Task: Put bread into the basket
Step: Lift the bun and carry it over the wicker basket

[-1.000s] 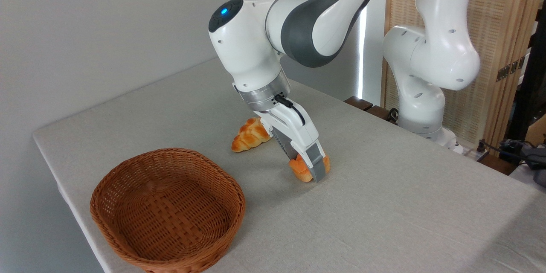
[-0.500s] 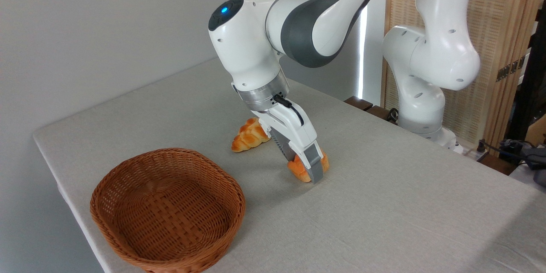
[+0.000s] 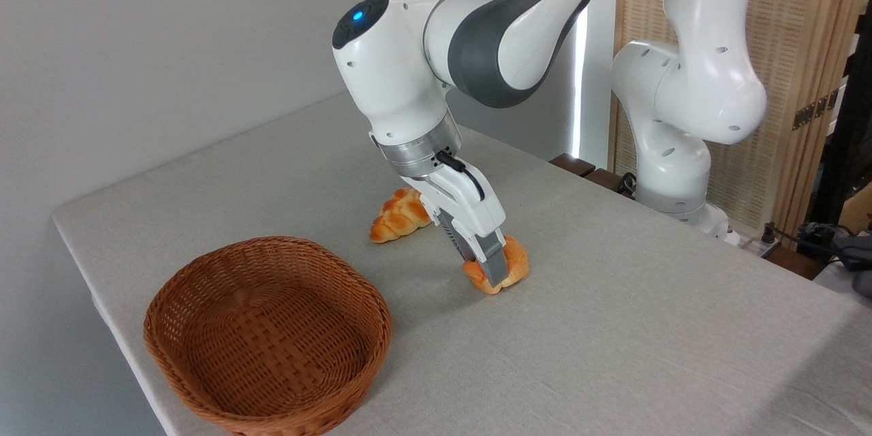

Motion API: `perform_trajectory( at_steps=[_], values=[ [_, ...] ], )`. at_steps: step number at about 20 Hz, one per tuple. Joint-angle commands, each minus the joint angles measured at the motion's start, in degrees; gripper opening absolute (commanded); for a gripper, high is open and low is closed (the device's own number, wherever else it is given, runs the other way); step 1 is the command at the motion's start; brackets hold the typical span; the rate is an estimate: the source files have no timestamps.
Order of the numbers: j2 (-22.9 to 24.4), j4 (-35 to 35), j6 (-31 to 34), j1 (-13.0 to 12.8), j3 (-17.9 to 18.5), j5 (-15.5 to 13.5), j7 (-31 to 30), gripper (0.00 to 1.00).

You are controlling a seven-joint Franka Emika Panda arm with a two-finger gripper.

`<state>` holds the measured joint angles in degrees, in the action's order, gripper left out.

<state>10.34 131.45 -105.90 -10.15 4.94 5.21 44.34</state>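
The basket [image 3: 268, 336] sits at the left on the counter [image 3: 613, 327], close to the counter's left edge, its woven bowl holding nothing. Behind the basket and to its right lies a long braided loaf [image 3: 399, 215], flat on the cloth and partly hidden at its right end by the robot's wrist. It is apart from the basket.

Further right of the basket is the bread [image 3: 507, 270], a small orange-golden bun resting on the counter, well apart from the basket's rim and just in front of the braided loaf. The end effector [image 3: 496, 276] slants down onto it from the upper left: one grey finger [image 3: 492, 264] lies across the bun's near face, and the bun bulges out to either side of it. The far finger's tip is hidden behind the bun. The end effector is closed narrowly on the bread, which looks pinched between the fingers; whether its underside still touches the cloth cannot be told for certain, though a shadow lies right under it.

To the right of all this, well away from the basket, the arm's white base [image 3: 671, 170] stands at the counter's far edge before a reed screen [image 3: 790, 150].
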Motion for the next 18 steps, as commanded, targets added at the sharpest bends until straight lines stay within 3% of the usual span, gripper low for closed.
perform_trajectory(
  at_steps=[1, 4, 9, 14, 18],
  values=[
    [0.73, -0.66, -1.33, -0.22, 0.60, -0.02, 0.74, 0.50],
    [0.64, -3.65, -1.15, -0.31, 0.60, -0.98, 0.48, 0.50],
    [-0.15, -11.82, -2.12, -0.22, 0.69, -8.10, 0.83, 0.50],
    [-4.53, -19.90, -5.63, -0.22, 0.60, -11.09, 0.57, 0.50],
    [-8.75, -23.60, -12.13, -0.22, 0.60, -13.20, 0.22, 0.52]
  ],
)
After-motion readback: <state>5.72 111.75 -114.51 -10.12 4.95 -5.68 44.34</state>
